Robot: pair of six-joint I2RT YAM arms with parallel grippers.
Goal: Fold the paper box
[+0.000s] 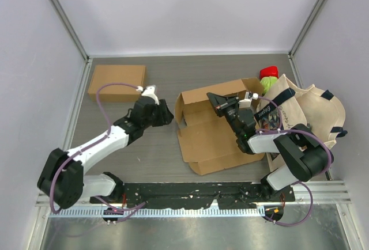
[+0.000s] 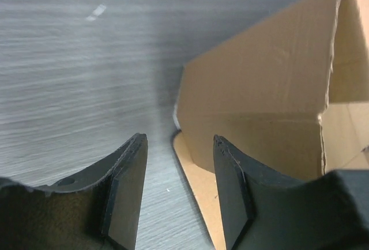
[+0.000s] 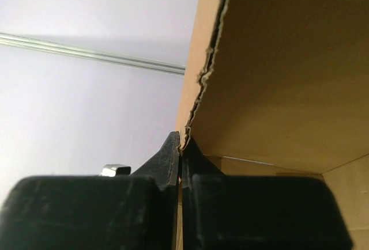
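Matt brown cardboard on the paper box (image 1: 210, 137), edge ragged where the right end effector (image 3: 181, 146) pinches it, brushed grey desk (image 2: 69, 60) under the matt black left end effector (image 2: 180, 146).

Two grippers out there: the left gripper (image 1: 170, 116) and the right gripper (image 1: 211, 98). Cardboard boxes, count two: one opened-out paper box (image 1: 210, 137), one closed box (image 1: 117, 81). One table (image 1: 150, 161), one canvas bag (image 1: 316, 110), one red-and-green object (image 1: 268, 76).

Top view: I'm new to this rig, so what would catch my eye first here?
A half-folded paper box lies open at centre, the right gripper pinching its raised far wall. The left gripper hovers open just left of it, and a cream tote bag slumps at the right.
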